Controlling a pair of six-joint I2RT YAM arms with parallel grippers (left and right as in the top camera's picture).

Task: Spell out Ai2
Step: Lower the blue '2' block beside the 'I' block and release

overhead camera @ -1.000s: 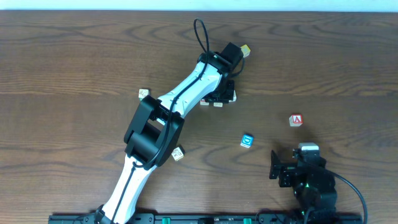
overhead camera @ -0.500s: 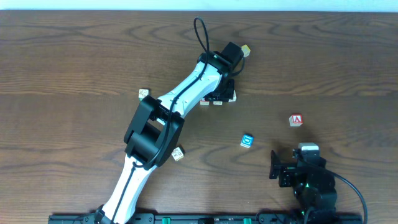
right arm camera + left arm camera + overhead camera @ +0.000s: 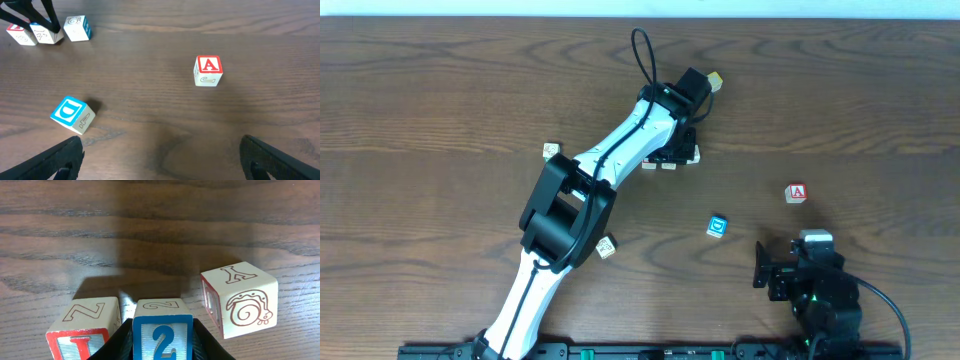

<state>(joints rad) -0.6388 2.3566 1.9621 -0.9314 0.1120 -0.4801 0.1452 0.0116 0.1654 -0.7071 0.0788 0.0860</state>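
My left gripper [image 3: 162,347] is shut on a blue "2" block [image 3: 162,330] that rests on the table. A red-faced block with an I or U and a Z on top [image 3: 85,330] stands right against its left. A block with a Y and a snail [image 3: 240,300] stands to its right, a gap away. In the overhead view the left gripper [image 3: 675,152] is over this row at the table's upper middle. The red "A" block [image 3: 798,193] [image 3: 208,70] sits at the right. My right gripper [image 3: 160,160] is open and empty near the front edge [image 3: 800,275].
A blue "D" block [image 3: 719,226] [image 3: 72,114] lies left of the right gripper. Loose blocks lie by the left arm's elbow [image 3: 551,151], by its base link [image 3: 607,247], and beyond the left wrist [image 3: 716,79].
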